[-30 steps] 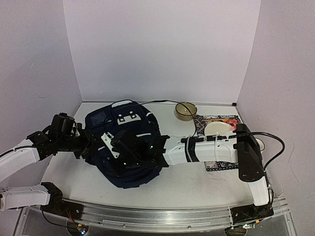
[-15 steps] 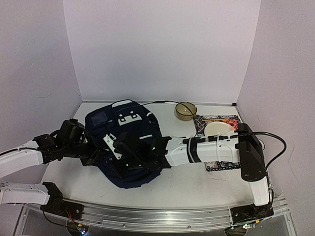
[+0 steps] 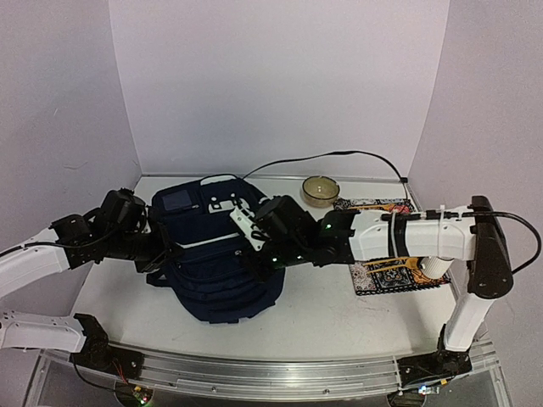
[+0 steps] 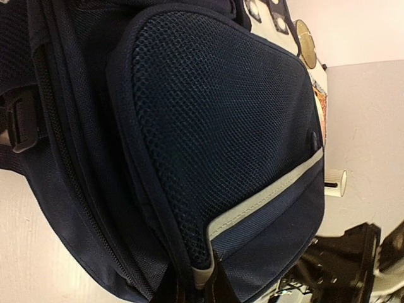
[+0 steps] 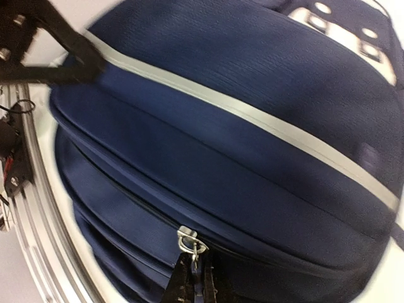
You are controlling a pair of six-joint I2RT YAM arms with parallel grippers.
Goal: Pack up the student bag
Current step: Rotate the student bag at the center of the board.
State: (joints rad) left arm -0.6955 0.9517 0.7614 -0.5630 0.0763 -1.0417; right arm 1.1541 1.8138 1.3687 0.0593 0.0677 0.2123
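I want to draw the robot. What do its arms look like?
The left arm and right arm are white tubes with chunky black joints. Tiny green lights glow near the right wrist, and a black cable loops behind it. The left gripper and right gripper have slim dark fingers.

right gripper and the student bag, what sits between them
Only the bag's zipper pull, pinched in the shut right gripper; no bare gap to the student bag. The right wrist view shows it.

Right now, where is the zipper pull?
Right wrist view, bottom centre: the zipper pull of the student bag, pinched between the right fingers, below the grey stripe.
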